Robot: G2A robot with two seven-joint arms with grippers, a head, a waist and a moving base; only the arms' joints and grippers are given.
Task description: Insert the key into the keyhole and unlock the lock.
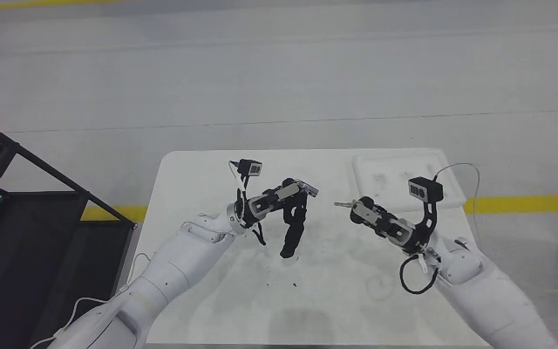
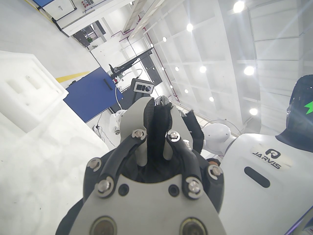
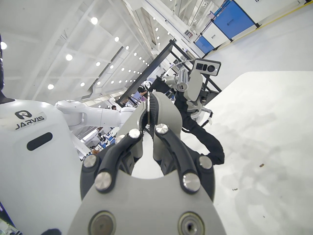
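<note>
— Tabletop (image 1: 200,183) status?
— Above it, my left jaws clamp the lock (image 1: 293,229), right jaws pinch the key (image 1: 342,204) near its keyhole (image 3: 181,88), not touching. Insertion and turning remain.

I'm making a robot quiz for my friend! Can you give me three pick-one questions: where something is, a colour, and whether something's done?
1. Where is the key? A in a drawer; B in the right gripper; C in a pocket.
2. What colour is the cloth sleeve on the lock? A black; B red; C yellow.
3. Is the key in the keyhole? A yes; B halfway; C no, apart.
Answers: B, that gripper pinches it; A, black cloth hangs from the left gripper; C, the keyhole shows empty.
</note>
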